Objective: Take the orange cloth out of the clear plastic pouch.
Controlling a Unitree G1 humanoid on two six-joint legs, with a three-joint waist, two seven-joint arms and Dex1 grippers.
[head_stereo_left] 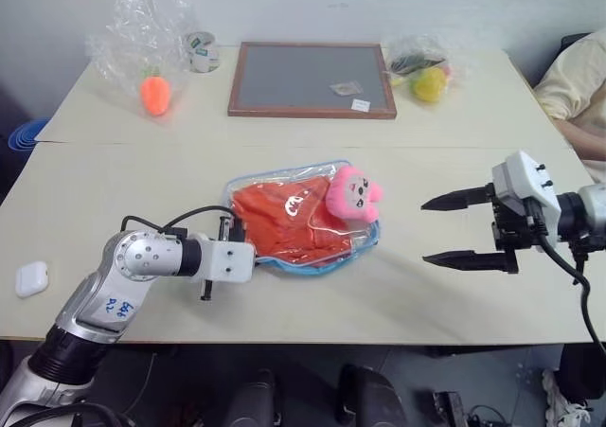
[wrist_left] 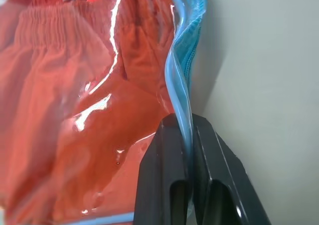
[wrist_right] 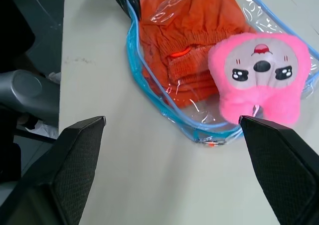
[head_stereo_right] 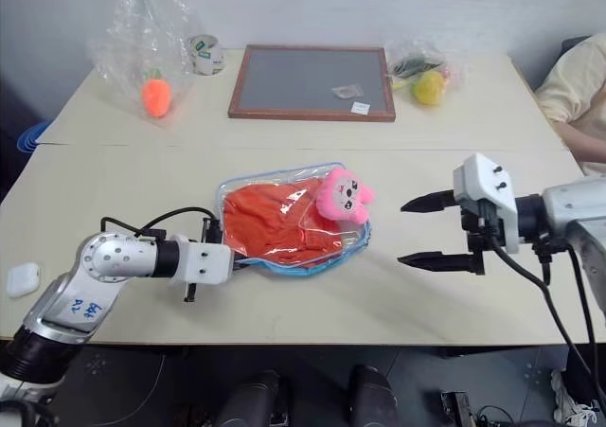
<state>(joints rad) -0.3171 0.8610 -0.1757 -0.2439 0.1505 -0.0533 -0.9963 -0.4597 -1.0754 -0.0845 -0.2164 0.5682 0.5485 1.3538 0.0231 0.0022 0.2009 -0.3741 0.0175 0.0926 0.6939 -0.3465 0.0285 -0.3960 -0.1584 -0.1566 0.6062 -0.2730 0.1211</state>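
The clear plastic pouch [head_stereo_left: 358, 249], trimmed in light blue, lies flat in the middle of the near table with the orange cloth [head_stereo_left: 284, 217] folded inside it. My left gripper [head_stereo_left: 234, 230] is shut on the pouch's blue-trimmed left edge [wrist_left: 182, 110]; in the left wrist view the trim runs between the two black fingers [wrist_left: 164, 175]. My right gripper [head_stereo_left: 445, 228] hovers open to the right of the pouch, a hand's width away, fingers pointing at it. A pink plush toy [head_stereo_left: 353, 192] rests on the pouch's right end.
A framed grey board [head_stereo_left: 311, 79] lies at the back. A crinkled bag with an orange carrot toy [head_stereo_left: 155, 95] and a tape roll [head_stereo_left: 202, 51] sit back left. Another bag with a yellow toy [head_stereo_left: 428, 83] is back right. A white case [head_stereo_left: 31, 278] lies near left. A person's sleeve [head_stereo_left: 579, 81] shows at far right.
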